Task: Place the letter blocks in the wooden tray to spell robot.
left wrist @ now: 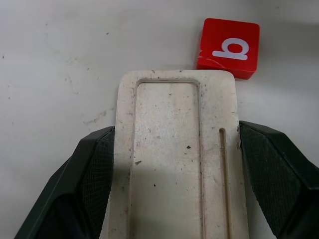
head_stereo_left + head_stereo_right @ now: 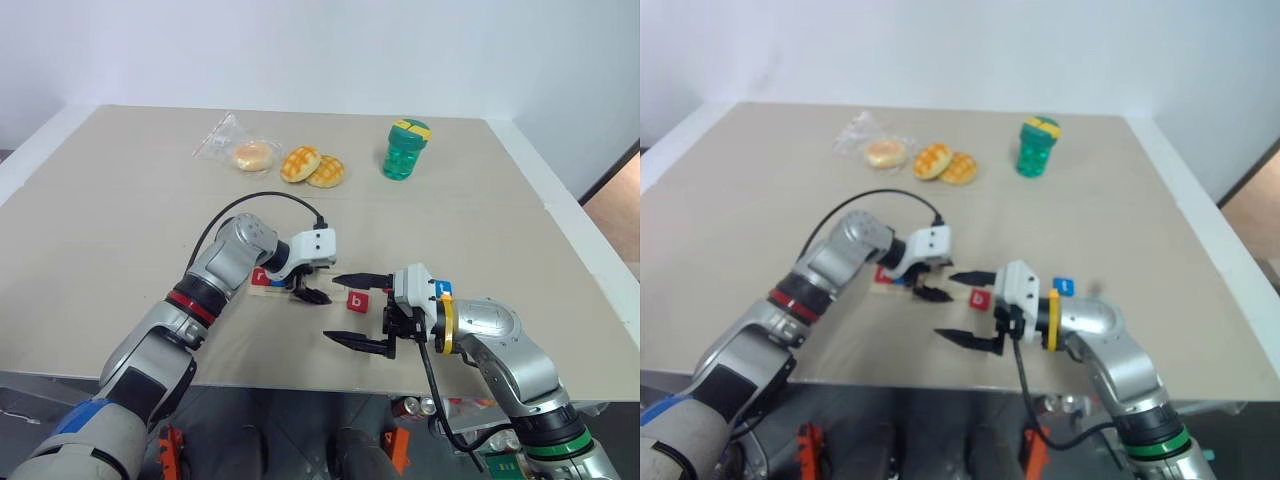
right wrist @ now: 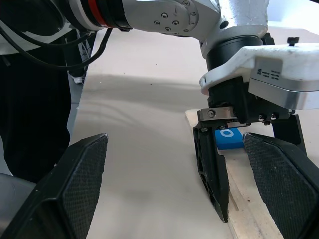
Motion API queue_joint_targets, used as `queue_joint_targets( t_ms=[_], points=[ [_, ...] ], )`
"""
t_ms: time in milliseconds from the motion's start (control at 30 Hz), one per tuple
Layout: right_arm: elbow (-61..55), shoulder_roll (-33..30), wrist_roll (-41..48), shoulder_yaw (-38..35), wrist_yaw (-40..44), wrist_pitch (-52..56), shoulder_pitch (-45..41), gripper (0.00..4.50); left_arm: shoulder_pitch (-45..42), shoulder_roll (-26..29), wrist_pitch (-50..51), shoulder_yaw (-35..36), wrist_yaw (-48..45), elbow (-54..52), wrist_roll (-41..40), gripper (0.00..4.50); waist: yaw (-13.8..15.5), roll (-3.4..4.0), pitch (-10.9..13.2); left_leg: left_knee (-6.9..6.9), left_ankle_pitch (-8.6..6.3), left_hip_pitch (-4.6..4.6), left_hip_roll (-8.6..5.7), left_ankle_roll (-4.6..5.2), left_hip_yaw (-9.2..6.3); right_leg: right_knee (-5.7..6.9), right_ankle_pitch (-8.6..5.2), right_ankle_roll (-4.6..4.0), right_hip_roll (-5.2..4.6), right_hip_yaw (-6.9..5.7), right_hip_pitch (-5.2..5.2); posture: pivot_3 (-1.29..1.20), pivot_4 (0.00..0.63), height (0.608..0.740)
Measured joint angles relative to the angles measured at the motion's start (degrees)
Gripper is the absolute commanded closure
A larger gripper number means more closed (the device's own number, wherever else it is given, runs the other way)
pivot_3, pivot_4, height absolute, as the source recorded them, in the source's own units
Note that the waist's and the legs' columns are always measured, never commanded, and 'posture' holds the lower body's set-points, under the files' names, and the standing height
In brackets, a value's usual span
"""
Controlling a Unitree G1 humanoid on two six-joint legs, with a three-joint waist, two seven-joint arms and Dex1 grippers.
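Observation:
The wooden tray lies near the table's front edge, its slot end bare in the left wrist view. My left gripper is shut on the tray, one black finger against each long side. A red r block and a blue o block sit in the tray behind the fingers. Just past the tray's end on the table is a red b block. My right gripper hovers open to the right, its fingers spread either side of the b block. A blue t block lies behind the right wrist.
At the back of the table are a bagged bun, two yellow bread rolls and a green cup. The table's front edge runs close below both grippers.

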Motion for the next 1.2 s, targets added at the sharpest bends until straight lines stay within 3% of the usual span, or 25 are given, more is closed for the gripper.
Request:
queue_joint_targets(
  t_ms=[200, 233, 267, 567, 800, 1033, 1100, 1200],
  points=[
    [1.90, -0.06, -0.71, -0.27, -1.38, -0.40, 0.05, 0.00, 0.99, 0.73, 3.53, 0.05, 0.39, -2.88, -0.24, 1.28, -0.04, 0.00, 0.01, -0.02, 0.00, -0.01, 0.01, 0.00, 0.00, 0.00, -0.01, 0.00, 0.00, 0.01, -0.02, 0.00, 0.150, 0.740],
    [2.05, -0.06, -0.72, -0.39, -1.60, -0.40, 0.07, 0.00, 1.35, 0.89, 4.26, 0.18, 0.39, -3.50, -0.44, 0.27, -0.04, 0.00, 0.01, -0.03, 0.00, -0.01, 0.01, 0.00, 0.00, 0.00, -0.01, 0.00, 0.00, 0.01, -0.03, 0.00, 0.150, 0.740],
    [2.08, -0.06, -0.73, -0.49, -1.74, -0.41, 0.10, 0.00, 1.61, 1.06, 4.69, 0.33, 0.41, -3.95, -0.56, 0.09, -0.04, 0.00, 0.01, -0.03, 0.00, -0.01, 0.01, 0.00, -0.01, 0.00, -0.01, 0.00, 0.00, 0.00, -0.03, 0.00, 0.150, 0.740],
    [2.74, -0.19, -1.23, -1.40, -3.85, -0.66, 1.25, 0.00, 3.53, 5.74, 7.98, 1.33, -0.92, -8.56, -3.42, 0.09, -0.08, 0.01, 0.01, -0.03, 0.00, -0.02, 0.02, 0.00, 0.00, 0.00, -0.01, -0.02, 0.00, 0.00, -0.04, 0.00, 0.150, 0.740],
    [5.20, -0.41, -3.66, -2.56, -7.32, 0.34, 1.59, 0.00, 7.31, 13.03, 10.79, 10.02, -2.50, -15.68, -10.39, 0.09, -0.34, 0.02, 0.02, -0.09, 0.00, -0.03, 0.09, 0.00, 0.03, 0.00, -0.03, -0.07, 0.01, 0.01, -0.11, 0.00, 0.150, 0.740],
    [7.82, -0.43, -5.11, -2.41, -7.81, 1.18, 0.91, 0.00, 23.16, 14.18, 10.27, 23.54, -5.03, -28.44, -25.92, 0.09, -0.58, 0.04, 0.03, -0.11, -0.01, -0.07, 0.18, 0.00, 0.09, 0.00, -0.05, -0.12, -0.02, 0.03, -0.15, 0.00, 0.150, 0.740],
    [8.97, -0.20, -6.01, -2.25, -8.23, 1.28, 0.57, 0.00, 35.79, 11.24, 7.07, 27.46, 0.29, -37.41, -27.82, 0.09, -0.72, 0.09, 0.00, -0.16, -0.03, 0.03, 0.28, 0.01, 0.09, -0.01, -0.04, -0.14, -0.10, 0.19, -0.11, 0.00, 0.150, 0.740],
    [10.21, -0.07, -6.87, -2.16, -8.62, 1.24, 0.66, 0.00, 45.76, 8.79, 4.93, 26.94, 6.23, -42.35, -27.52, 0.09, -0.48, -0.01, 0.05, -0.06, 0.03, -0.01, 0.26, -0.02, 0.10, 0.00, 0.05, -0.13, -0.06, 0.08, -0.10, 0.00, 0.150, 0.740]
  ],
)
